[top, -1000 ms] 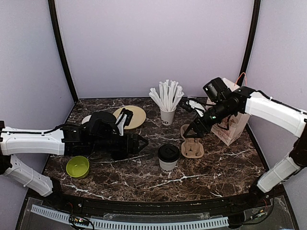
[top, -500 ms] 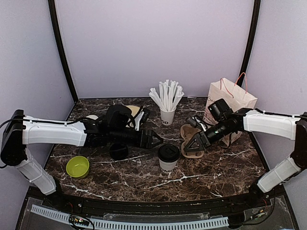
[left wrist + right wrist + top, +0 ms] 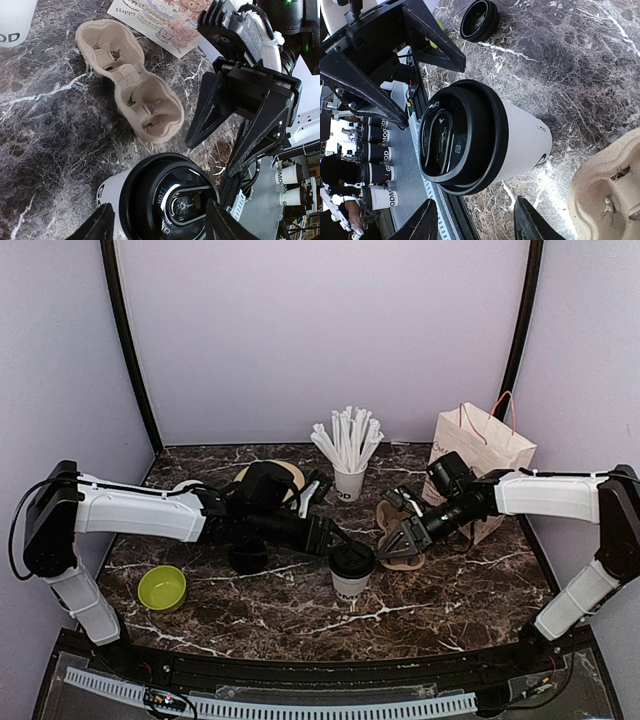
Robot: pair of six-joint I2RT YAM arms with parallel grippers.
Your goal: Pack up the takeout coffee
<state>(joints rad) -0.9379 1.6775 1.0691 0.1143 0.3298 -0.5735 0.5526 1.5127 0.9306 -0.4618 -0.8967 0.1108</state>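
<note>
Coffee cup stands upright, lid up, between left end effector and right end effector, both part-open and empty; pulp carrier beside the right.

Glossy black plastic lid, white paper cup, rough pulp carrier, polished marble table

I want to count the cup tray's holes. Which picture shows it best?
Left wrist view: the whole cardboard cup tray lies uncovered, both hollows showing. In the top view the right fingers cover part; the right wrist view catches only one corner.
</note>
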